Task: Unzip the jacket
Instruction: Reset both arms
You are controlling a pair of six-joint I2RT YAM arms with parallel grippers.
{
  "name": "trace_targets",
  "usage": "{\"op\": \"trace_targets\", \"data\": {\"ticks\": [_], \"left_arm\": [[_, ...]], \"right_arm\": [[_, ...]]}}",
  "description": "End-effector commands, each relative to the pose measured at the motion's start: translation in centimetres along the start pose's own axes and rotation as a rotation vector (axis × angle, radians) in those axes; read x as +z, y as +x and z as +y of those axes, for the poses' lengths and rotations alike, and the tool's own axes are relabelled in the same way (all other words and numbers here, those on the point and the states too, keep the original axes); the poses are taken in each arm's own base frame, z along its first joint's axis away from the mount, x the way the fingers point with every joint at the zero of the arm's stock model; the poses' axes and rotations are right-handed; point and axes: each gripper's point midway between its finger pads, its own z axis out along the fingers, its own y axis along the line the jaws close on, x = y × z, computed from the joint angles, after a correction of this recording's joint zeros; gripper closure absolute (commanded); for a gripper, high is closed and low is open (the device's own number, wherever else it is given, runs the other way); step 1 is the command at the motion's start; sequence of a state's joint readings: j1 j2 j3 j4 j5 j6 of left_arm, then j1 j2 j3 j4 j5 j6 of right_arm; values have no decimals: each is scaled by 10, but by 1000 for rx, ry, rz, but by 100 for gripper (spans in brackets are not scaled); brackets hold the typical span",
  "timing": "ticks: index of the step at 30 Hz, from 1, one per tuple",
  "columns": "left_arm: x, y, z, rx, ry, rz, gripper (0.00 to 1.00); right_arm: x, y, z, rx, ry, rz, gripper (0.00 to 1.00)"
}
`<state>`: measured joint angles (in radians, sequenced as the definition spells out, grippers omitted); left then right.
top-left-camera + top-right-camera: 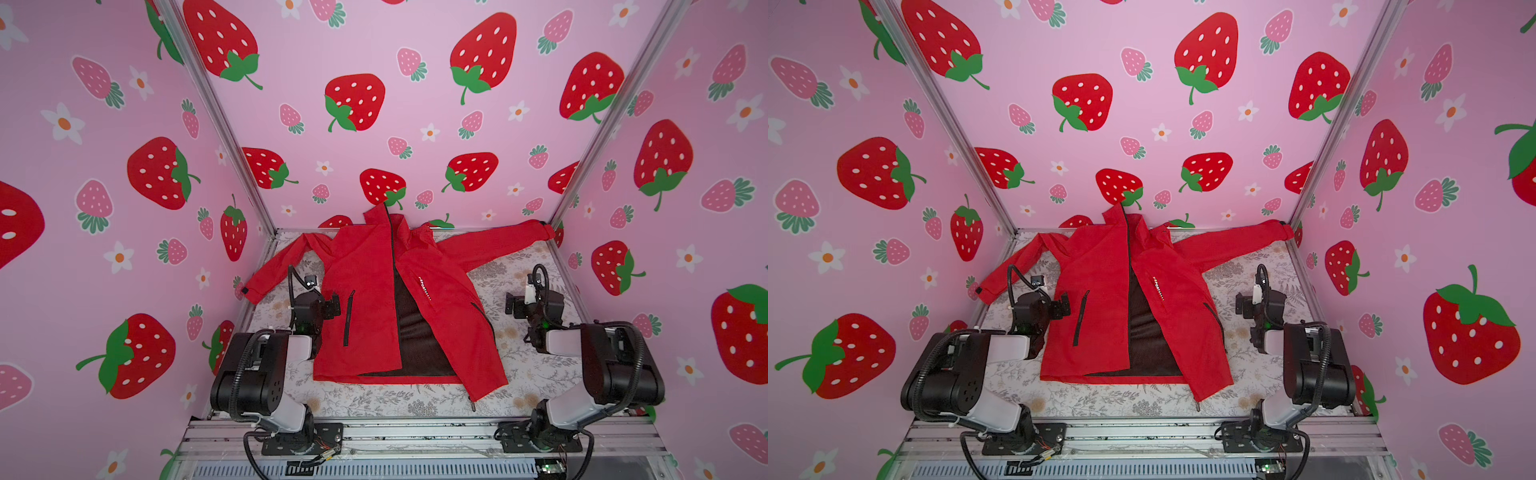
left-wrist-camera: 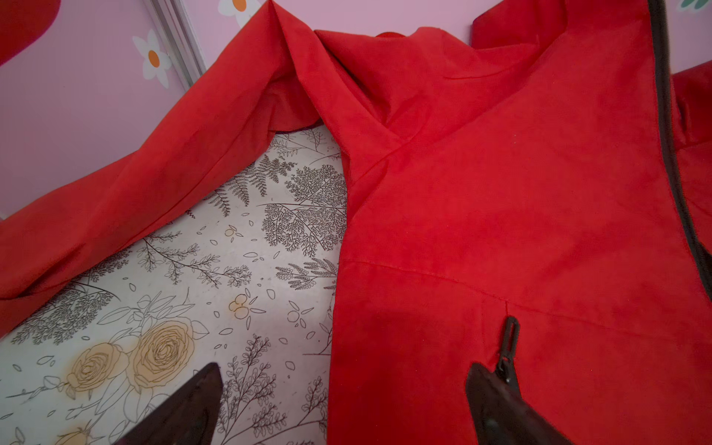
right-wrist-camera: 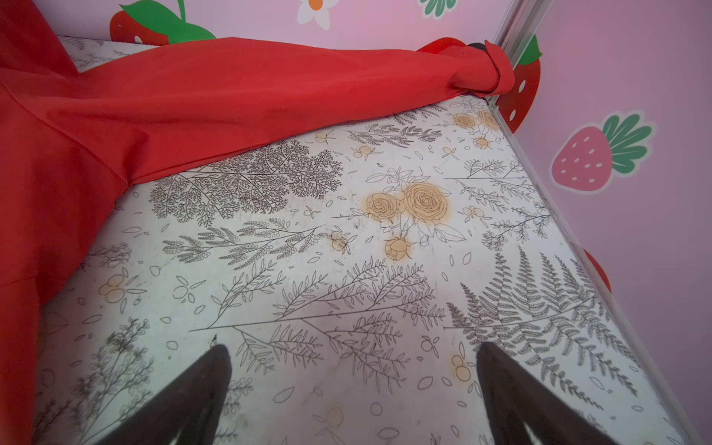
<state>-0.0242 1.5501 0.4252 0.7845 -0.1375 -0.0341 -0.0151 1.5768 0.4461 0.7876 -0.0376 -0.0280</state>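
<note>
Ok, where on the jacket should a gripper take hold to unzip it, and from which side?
Likely the front zipper, though it is already open, the spread panels baring dark lining; the slider is too small to see. Come from above, jaws across the zipper line, since the jacket lies flat. The open left gripper is nearer.

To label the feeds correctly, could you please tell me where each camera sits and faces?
Both top views: above the arm bases, looking down on the jacket on the table; both arms show.
Left wrist: on left arm, facing jacket front; open left gripper shows.
Right wrist: on right arm, facing table and sleeve; open right gripper shows.
Shared: the jacket, in all.
</note>
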Motion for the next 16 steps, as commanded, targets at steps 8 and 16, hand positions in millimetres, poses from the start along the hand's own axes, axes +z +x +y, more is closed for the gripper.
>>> {"op": "trace_targets", "data": {"ticks": [8,16], "left_arm": [[2,-11,0,-4,4,-22,1],[2,-11,0,-4,4,-22,1]], "right_arm": [[0,-5,0,-11,5,-11,1],[0,-6,0,-11,5,-13,1]]}}
